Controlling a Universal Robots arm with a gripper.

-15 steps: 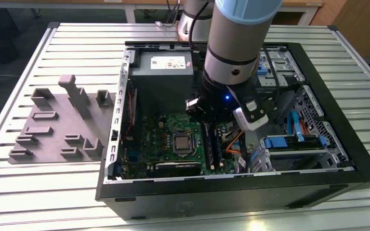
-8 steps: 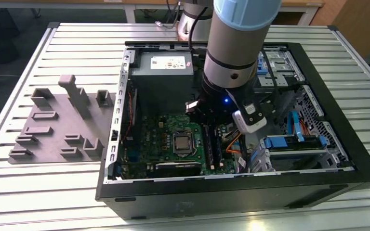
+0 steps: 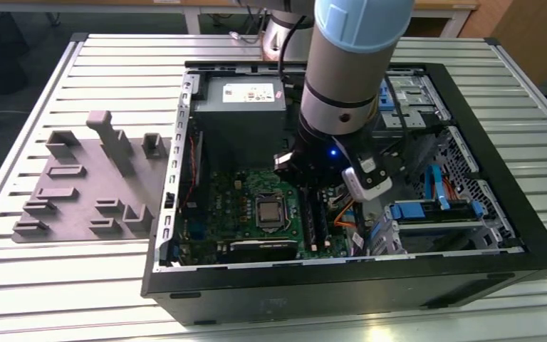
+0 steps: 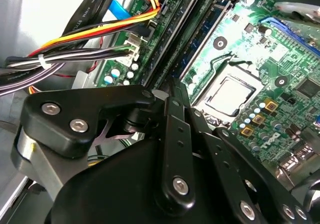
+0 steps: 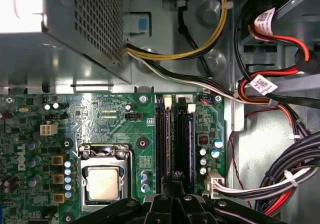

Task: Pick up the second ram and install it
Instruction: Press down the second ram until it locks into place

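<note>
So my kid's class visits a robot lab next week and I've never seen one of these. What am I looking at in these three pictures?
A single robot arm reaches down into an open computer case lying on a slatted metal table. The exterior view looks at it from outside; both wrist views come from cameras riding on the arm. Its black claw sits over the long memory slots, beside the silver processor on the green motherboard. The claw is shut and holds no memory stick. Bundled cables run nearby. A gray plastic holder lies on the table to the exterior view's left of the case.
</note>
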